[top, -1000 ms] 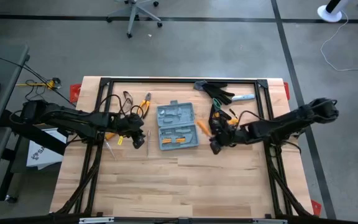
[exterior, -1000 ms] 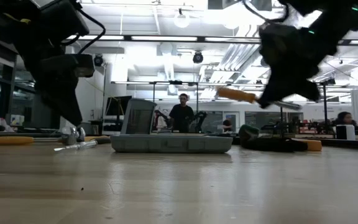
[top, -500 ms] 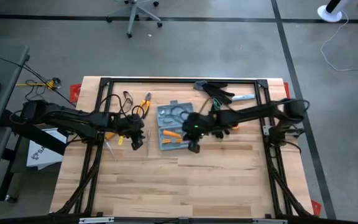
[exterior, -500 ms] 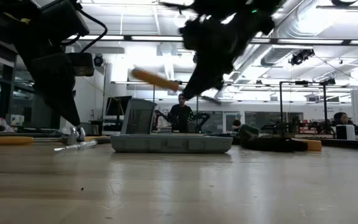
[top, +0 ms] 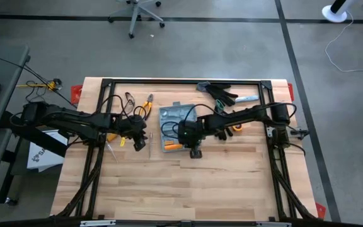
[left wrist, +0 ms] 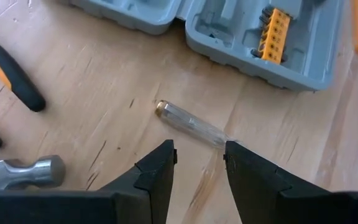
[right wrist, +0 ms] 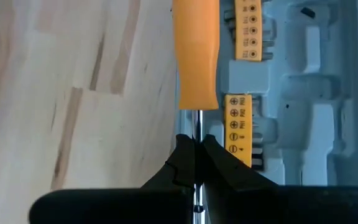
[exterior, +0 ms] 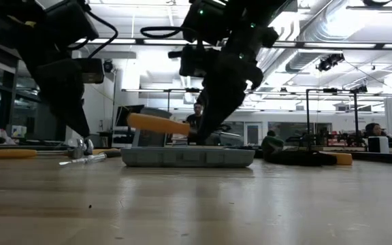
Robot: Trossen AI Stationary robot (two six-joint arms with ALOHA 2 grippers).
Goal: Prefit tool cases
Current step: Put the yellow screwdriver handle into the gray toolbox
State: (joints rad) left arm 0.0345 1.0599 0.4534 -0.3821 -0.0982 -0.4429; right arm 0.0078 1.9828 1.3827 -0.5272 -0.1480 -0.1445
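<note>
The grey-blue tool case (top: 176, 125) lies open on the table, yellow bit strips (right wrist: 242, 124) in its tray. My right gripper (top: 185, 144) hangs over the case's near edge, shut on a screwdriver with an orange handle (exterior: 158, 124). My left gripper (top: 140, 143) stands open to the left of the case, above a clear-handled tool (left wrist: 191, 122) that lies flat on the wood, between its fingers' line but apart from them. My right gripper pinches the screwdriver's bare metal shaft (right wrist: 196, 132) between its two fingers, just short of the orange handle (right wrist: 196, 56). The fingers slant down from the table's right. The screwdriver sticks out toward the table's left, nearly level, lifted clear above the case (exterior: 188, 156).
A hammer head (left wrist: 23, 174) and black-and-orange pliers (left wrist: 11, 74) lie near my left gripper. Black gloves (top: 222, 94) and a blue-handled tool (top: 247, 99) lie at the far right. A black frame (top: 181, 82) rims the table; the near half of the wood is bare.
My right gripper has carried the screwdriver toward the table's left, from right of the case to over its near edge, rolling its wrist. The orange handle has swung round toward the left and sunk close above the case.
</note>
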